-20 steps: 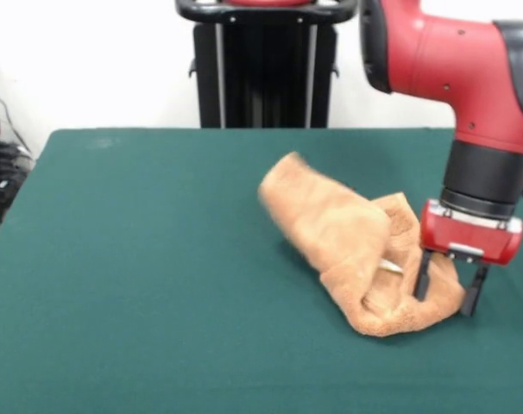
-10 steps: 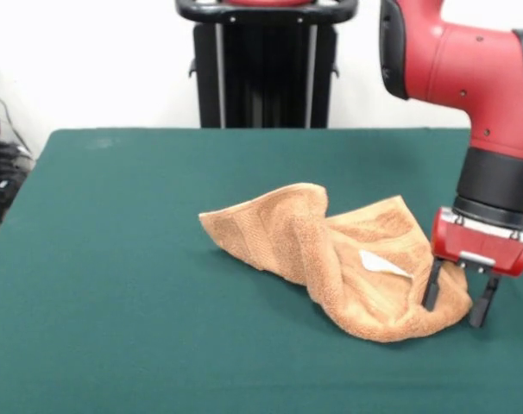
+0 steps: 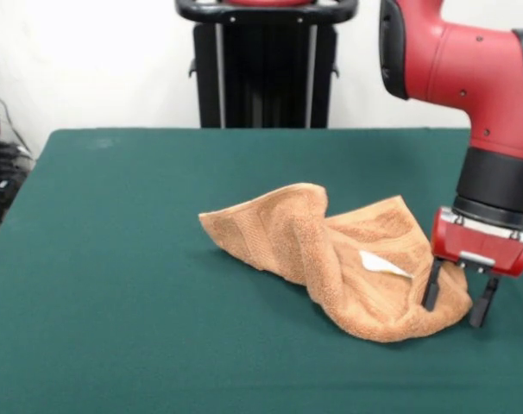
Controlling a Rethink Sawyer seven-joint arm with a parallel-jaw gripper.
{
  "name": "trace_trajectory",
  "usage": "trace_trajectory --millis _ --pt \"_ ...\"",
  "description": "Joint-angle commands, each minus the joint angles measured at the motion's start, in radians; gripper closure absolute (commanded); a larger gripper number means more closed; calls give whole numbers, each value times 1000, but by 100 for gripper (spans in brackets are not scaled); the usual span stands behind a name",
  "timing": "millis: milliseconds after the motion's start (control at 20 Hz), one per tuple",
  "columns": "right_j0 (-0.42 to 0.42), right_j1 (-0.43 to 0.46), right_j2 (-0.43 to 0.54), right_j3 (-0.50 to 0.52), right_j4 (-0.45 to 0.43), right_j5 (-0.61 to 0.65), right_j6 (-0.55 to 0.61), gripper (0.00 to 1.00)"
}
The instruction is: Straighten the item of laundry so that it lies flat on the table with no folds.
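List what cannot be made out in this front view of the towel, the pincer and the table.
- Pincer: whether it pinches the towel corner or only straddles it; the cloth bunches between the tips.
- Towel's underside and inner folds: hidden by its own top layers.
- White label: too small to read.
- Table: near edge and right side cut off by the picture's edges.

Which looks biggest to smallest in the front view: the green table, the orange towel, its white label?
1. Table, by far.
2. Towel, crumpled beside the gripper.
3. Label, a small patch on the towel.
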Motion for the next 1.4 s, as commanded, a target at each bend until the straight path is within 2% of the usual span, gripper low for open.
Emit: trace_trajectory --millis 50,250,550,750,1050,1300,1400 --pt "14 67 135 -26 54 72 283 0" --pt "49 102 88 -89 111 144 324 0" --pt "161 280 -139 -309 220 319 536 0" --pt "175 327 -194 -367 227 353 617 0" --pt "163 304 -181 -363 169 388 622 0" --pt "140 227 -109 -275 119 356 553 0" --pt "126 169 -78 -213 98 357 505 0"
